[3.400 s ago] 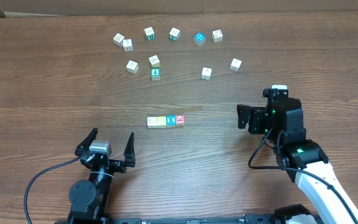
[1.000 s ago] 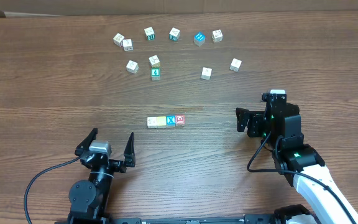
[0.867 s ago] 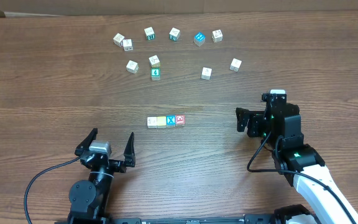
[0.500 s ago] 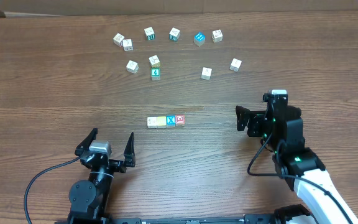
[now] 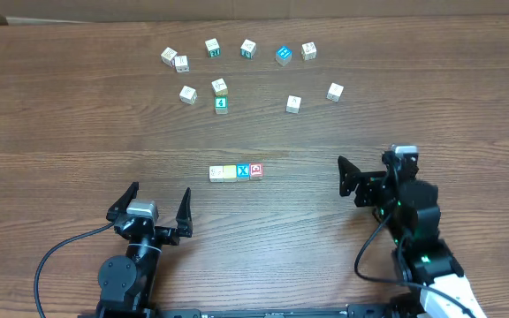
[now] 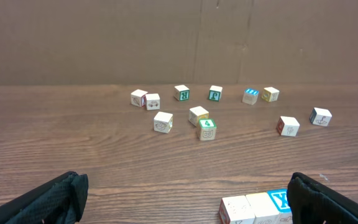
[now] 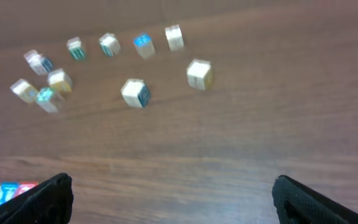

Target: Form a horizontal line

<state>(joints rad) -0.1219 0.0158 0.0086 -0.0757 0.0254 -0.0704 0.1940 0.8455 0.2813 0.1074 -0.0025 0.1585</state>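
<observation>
Behind the horizontal line [image 5: 236, 171] | loose cubes [image 5: 220, 87] scattered, some close together

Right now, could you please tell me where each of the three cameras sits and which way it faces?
Overhead: fixed above the table, looking straight down; both arms show, left gripper and right gripper open.
Left wrist: low on the left arm, facing forward across the table to the cardboard wall; its fingers frame the bottom corners.
Right wrist: on the right arm, tilted down, blurred; its fingers fill the bottom corners.
Shared: all three see the four-cube row and the scattered cubes.
</observation>
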